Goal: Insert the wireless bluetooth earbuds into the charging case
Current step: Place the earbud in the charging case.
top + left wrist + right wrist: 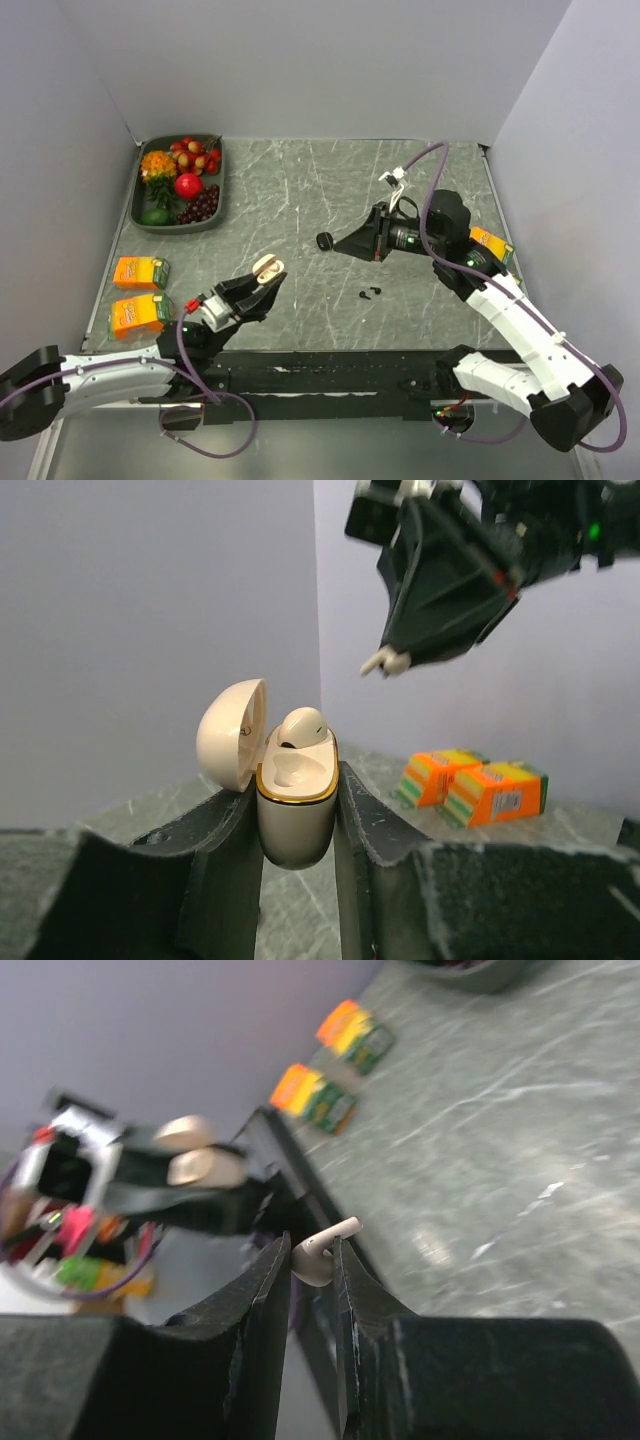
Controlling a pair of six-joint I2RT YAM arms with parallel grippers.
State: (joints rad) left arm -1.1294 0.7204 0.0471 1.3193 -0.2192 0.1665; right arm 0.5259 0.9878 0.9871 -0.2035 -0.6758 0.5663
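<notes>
Left end effector (297, 800): clenched on the case (295, 825), one finger on each side wall. The case is cream and upright, with its lid (230, 732) swung open to the left. First earbud (300, 728) sits in one socket, head poking above the gold rim. The socket beside it is open.

Right end effector (312, 1258): clenched on the second earbud (330, 1235), also cream. It is pinched at the fingertips, stem sticking out to the side.

Relation: in the left wrist view the right end effector hangs above and to the right of the case, earbud at its tip, apart from the case. In the top view the two end effectors face each other across the middle of the surface (300, 190), not touching.

Edges and room: the case is held over the near-left part of the surface, well back from the front edge. Two cartons (140, 292) lie left of it, near the left wall. A fruit tray (135, 215) sits in the far-left corner. A third carton (490, 245) lies by the right wall behind the right arm. A small black item (325, 241) lies just off the right fingertips, and black bits (370, 293) lie nearer the front. Bare stone runs from the centre to the far wall.
</notes>
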